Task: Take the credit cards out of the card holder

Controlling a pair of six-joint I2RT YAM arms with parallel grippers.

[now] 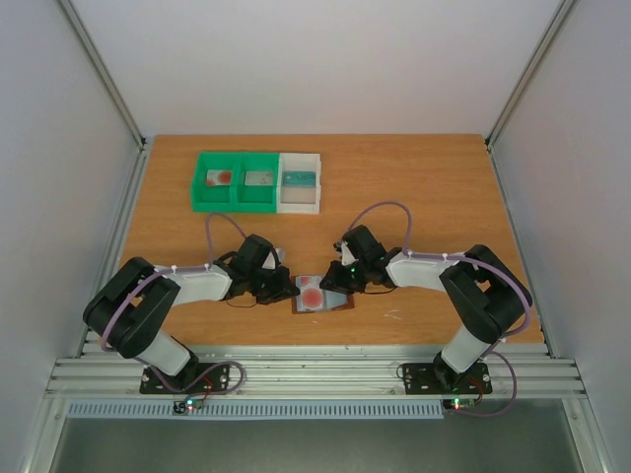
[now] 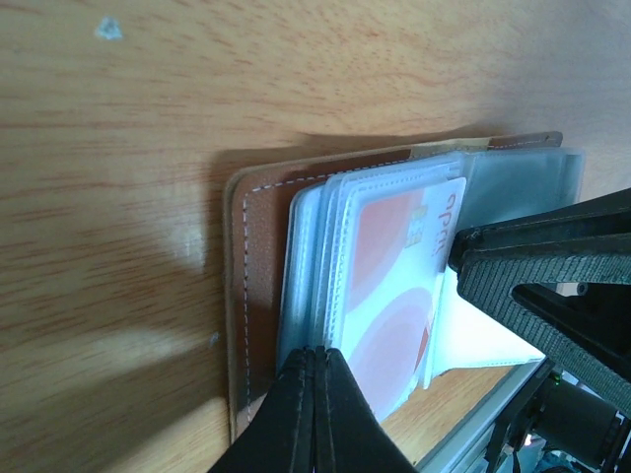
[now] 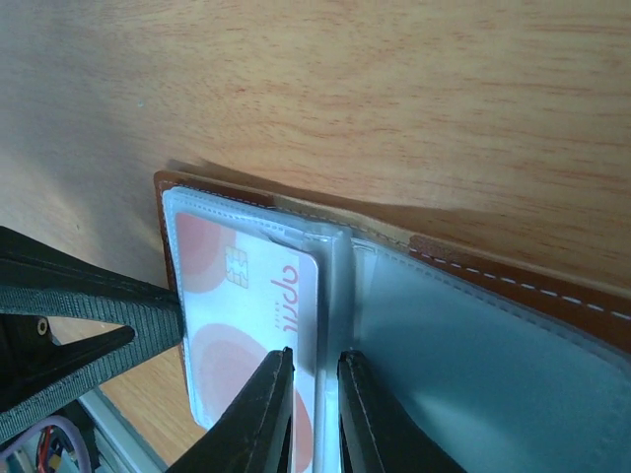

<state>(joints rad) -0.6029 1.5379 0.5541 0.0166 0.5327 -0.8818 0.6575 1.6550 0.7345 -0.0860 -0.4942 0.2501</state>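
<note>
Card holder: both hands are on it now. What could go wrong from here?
1. The right hand straddles the card edge and its clear sleeve together. Pinching both could drag the whole card holder instead of freeing the card.
2. The left hand is shut right at the sleeves' edge, a thin hold that may slip.
3. The hands sit very close together, so they could bump.
</note>
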